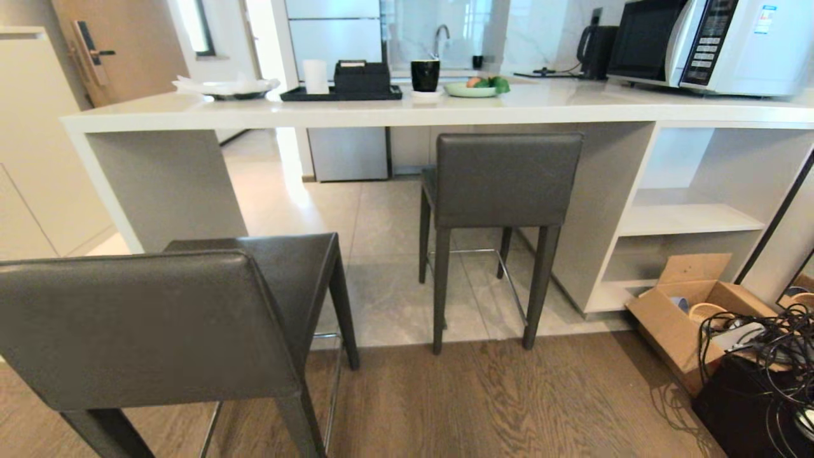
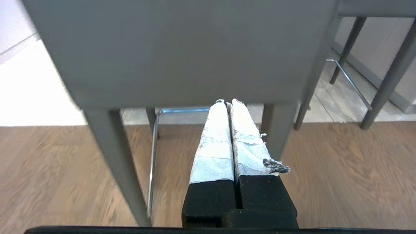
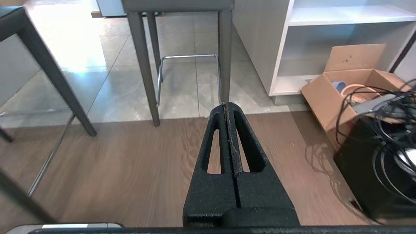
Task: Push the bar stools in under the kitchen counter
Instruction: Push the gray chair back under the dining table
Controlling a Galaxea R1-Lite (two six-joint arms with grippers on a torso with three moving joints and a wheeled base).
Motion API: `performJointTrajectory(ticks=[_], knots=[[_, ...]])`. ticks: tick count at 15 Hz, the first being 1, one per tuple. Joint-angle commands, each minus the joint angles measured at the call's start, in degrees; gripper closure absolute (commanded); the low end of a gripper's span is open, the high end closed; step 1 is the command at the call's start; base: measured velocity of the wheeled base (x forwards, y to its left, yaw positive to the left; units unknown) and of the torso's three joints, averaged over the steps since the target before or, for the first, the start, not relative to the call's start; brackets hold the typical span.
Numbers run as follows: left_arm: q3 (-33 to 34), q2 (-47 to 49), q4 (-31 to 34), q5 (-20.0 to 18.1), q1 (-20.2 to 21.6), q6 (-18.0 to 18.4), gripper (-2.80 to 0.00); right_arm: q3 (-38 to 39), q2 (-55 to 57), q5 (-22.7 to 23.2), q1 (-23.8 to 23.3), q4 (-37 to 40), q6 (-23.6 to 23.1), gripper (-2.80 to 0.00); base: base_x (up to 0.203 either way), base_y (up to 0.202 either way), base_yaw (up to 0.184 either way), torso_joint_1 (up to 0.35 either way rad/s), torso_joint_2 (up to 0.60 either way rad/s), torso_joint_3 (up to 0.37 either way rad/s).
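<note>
Two dark grey bar stools stand before the white kitchen counter [image 1: 407, 109]. The near stool [image 1: 146, 324] stands on the wood floor at the left, well out from the counter, turned a little askew. The far stool [image 1: 502, 184] sits partly under the counter at the centre. My left gripper [image 2: 227, 102], wrapped in white tape, is shut with its tips just below the near stool's backrest [image 2: 182, 52]; whether they touch it I cannot tell. My right gripper [image 3: 225, 105] is shut and empty above the wood floor, short of the far stool's legs [image 3: 224, 58]. Neither arm shows in the head view.
An open cardboard box [image 1: 687, 312] and a black box with tangled cables [image 1: 763, 375] lie on the floor at the right. White shelves [image 1: 693, 216] fill the counter's right end. A microwave [image 1: 712, 44], tray, cup and plates stand on the counter.
</note>
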Motion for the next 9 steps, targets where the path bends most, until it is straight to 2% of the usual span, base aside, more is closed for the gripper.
performJointTrajectory(ticks=[1, 3, 9], knots=[[0.0, 0.08, 0.0, -0.02, 0.0, -0.01, 0.0, 0.0, 0.07, 0.05, 0.02, 0.03, -0.03, 0.0, -0.199, 0.0, -0.001, 0.002, 0.0, 0.005], [0.0, 0.08, 0.0, -0.02, 0.0, -0.01, 0.0, 0.0, 0.07, 0.05, 0.02, 0.03, -0.03, 0.0, -0.154, 0.0, -0.001, -0.001, 0.0, 0.003], [0.0, 0.08, 0.0, -0.02, 0.0, -0.01, 0.0, 0.0, 0.07, 0.05, 0.02, 0.03, -0.03, 0.0, 0.0, 0.0, 0.0, 0.0, 0.0, 0.0]])
